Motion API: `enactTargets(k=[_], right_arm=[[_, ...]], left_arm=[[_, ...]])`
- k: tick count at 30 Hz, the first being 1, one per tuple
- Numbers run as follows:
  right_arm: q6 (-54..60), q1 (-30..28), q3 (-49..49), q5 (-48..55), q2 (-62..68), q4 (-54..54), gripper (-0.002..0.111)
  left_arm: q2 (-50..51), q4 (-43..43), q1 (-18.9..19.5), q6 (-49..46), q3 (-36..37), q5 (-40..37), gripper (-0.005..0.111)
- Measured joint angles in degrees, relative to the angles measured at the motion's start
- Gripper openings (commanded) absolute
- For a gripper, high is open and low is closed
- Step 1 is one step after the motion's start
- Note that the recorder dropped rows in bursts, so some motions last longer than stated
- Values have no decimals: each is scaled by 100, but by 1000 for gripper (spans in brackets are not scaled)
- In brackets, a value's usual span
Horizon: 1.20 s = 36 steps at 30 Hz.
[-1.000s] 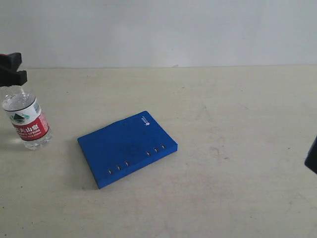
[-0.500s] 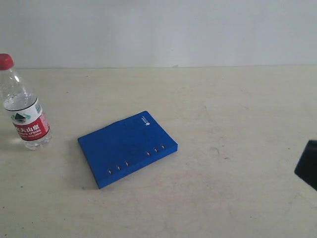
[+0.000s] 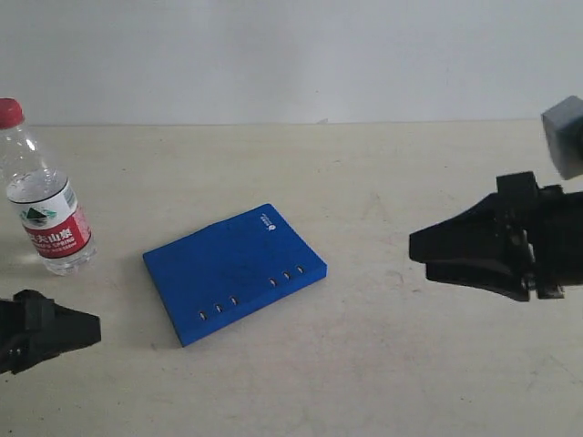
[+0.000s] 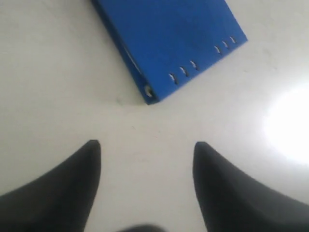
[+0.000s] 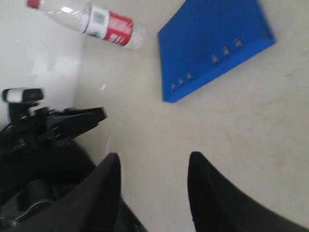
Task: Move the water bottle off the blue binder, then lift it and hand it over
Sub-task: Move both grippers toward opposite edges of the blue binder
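L gripper (image 4: 145,147): fingers apart, empty, near left. R gripper (image 5: 153,162): fingers apart, empty, right side. Blue binder (image 3: 232,270) flat btwn them, mid-table. Water bottle (image 3: 46,209) upright far left, off binder. Beige scuffed table (image 3: 410,364); plain white wall (image 3: 291,55) behind.

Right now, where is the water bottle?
In the exterior view the water bottle stands upright at the far left of the table. It is off the blue binder, to the binder's left and not touching it.
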<state>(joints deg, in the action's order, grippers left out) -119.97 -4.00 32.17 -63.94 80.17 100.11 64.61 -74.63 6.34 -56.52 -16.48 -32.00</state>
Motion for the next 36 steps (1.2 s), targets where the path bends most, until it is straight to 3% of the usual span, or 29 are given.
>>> enactTargets(k=[4, 7, 10, 14, 21, 30, 36], right_arm=[[374, 23, 859, -466, 1186, 12, 40], [1088, 133, 1625, -429, 1978, 12, 57], [1610, 311, 2118, 229, 2345, 12, 71], [1855, 789, 2673, 1358, 2869, 1, 71], [1521, 1568, 3745, 1650, 3997, 1, 71], [655, 1666, 4506, 1360, 4827, -4, 71], [525, 1721, 4544, 158, 5245, -66, 71]], left_arm=[[462, -941, 0, -762, 0, -414, 54], [709, -1637, 0, -1192, 0, -387, 54], [807, -2180, 0, -1559, 0, -298, 54], [1017, -2426, 0, -1959, 0, -286, 54], [1742, -2458, 0, -2217, -22, -250, 54], [2437, -2480, 0, -2631, -58, -484, 54], [2483, -2480, 0, -2922, -370, -506, 54]])
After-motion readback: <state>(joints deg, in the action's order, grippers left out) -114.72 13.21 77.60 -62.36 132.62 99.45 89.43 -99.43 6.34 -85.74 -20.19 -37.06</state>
